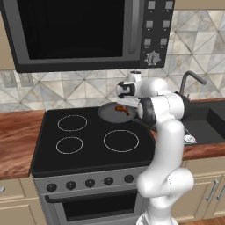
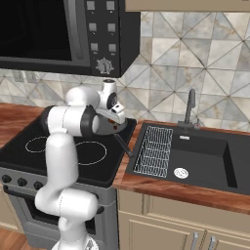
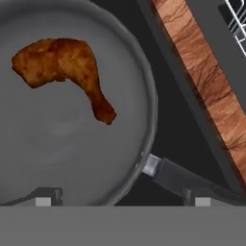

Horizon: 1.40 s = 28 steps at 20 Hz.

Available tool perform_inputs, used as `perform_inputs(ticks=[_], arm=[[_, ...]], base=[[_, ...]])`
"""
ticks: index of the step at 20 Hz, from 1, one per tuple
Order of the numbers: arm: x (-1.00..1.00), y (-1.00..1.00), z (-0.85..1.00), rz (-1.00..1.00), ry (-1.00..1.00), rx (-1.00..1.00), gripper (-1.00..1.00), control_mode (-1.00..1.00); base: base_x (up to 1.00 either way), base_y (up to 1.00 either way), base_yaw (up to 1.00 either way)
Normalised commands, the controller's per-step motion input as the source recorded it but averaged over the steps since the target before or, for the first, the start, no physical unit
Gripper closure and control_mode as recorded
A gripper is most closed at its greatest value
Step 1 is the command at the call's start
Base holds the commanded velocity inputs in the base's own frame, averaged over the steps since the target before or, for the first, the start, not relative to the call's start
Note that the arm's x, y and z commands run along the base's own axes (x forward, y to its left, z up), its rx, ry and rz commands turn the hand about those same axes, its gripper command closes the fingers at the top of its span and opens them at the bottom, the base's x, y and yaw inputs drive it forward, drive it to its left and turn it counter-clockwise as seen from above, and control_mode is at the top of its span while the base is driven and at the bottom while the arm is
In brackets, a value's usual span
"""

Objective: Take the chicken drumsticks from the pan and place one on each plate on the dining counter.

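Observation:
The pan (image 3: 72,144) is dark grey and sits on the stove's back right burner, also seen as the pan (image 1: 107,113) from the left base. One orange-brown chicken drumstick (image 3: 67,67) lies in it, thin end toward the handle (image 3: 192,180); the same drumstick (image 1: 122,110) shows from the left base. My gripper (image 3: 124,198) hovers just above the pan, open, with nothing between its fingertips (image 3: 48,197). From the bases the gripper (image 1: 128,103) (image 2: 115,118) points down over the pan's right side. The plates and the dining counter are out of view.
The black stove (image 1: 88,136) has three more burner rings. A microwave (image 1: 79,30) hangs low above it. To the right is a black sink (image 2: 205,158) with a wire rack (image 2: 155,149) and faucet (image 2: 190,107). Wood counters (image 1: 17,136) flank the stove.

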Motion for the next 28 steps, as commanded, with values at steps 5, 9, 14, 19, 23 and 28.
perform_inputs(ticks=[5, 9, 14, 19, 23, 28], arm=[[0.25, 0.00, -0.16, 0.01, 0.00, 0.00, -1.00, -1.00], [0.31, 0.00, -0.11, 0.05, 0.00, 0.00, -1.00, -1.00], [0.14, 0.00, -0.16, 0.12, 0.00, 0.00, -1.00, -1.00], [0.17, 0.00, -0.15, 0.15, 0.00, 0.00, -1.00, -1.00], [0.12, 0.00, -0.11, 0.15, 0.00, 0.00, -1.00, -1.00], [0.17, 0.00, -0.12, 0.13, 0.00, 0.00, -1.00, -1.00]], base=[[0.00, 0.00, 0.00], [0.00, 0.00, 0.00], [0.00, 0.00, 0.00], [0.00, 0.00, 0.00], [0.00, 0.00, 0.00], [0.00, 0.00, 0.00]])
